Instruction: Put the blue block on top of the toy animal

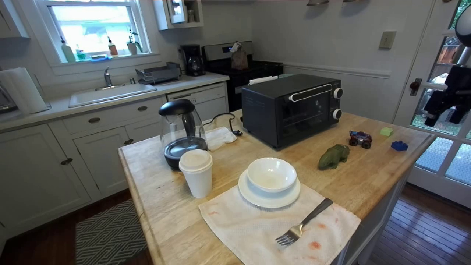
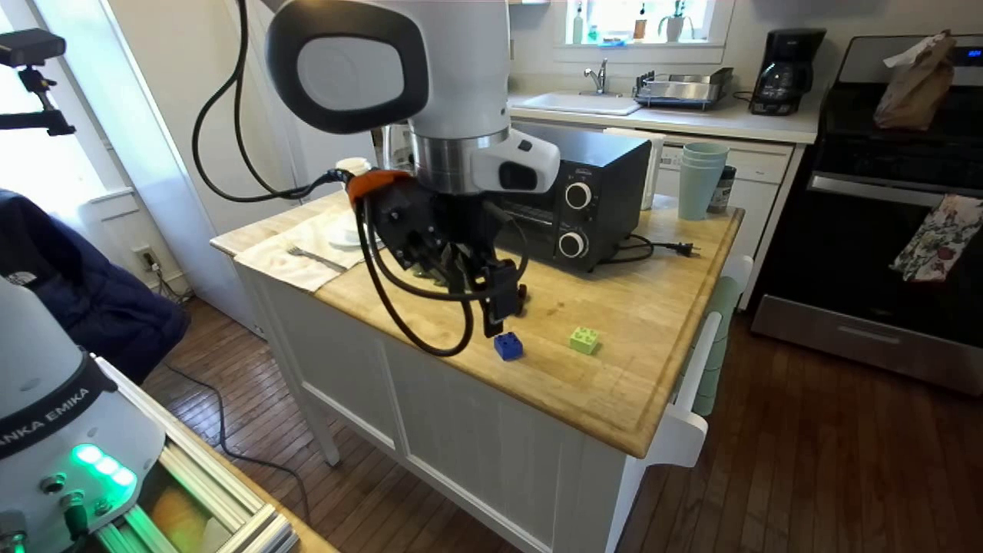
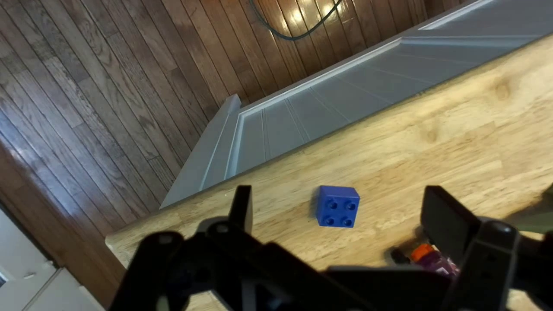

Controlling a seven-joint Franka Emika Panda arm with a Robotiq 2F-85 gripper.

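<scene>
Can see the animal whole in an exterior view, lying on the table; in the wrist view, find just a green part of it, cut off by the right edge. Glimpse only some of the car there too, partly covered by a finger. Find the gripper partly cut off by the right edge in an exterior view. Lose the arm past the top edge in an exterior view, and lose part of the oven behind it. Cannot surely count the nested tumblers; make out one jar partly hidden behind them.

Count two blocks: one blue block with four studs, one green block near it. Count also one animal, one car, one oven with two knobs, one kettle, one lidded cup, one plate with one bowl on it, and one fork on one cloth.

Find the blue block resting on the table near its edge, well apart from the animal. In the wrist view, see it between the two fingers, clear of both. Note the gripper spread wide, poised over the table and holding nothing; cannot judge its height above the blue block.
</scene>
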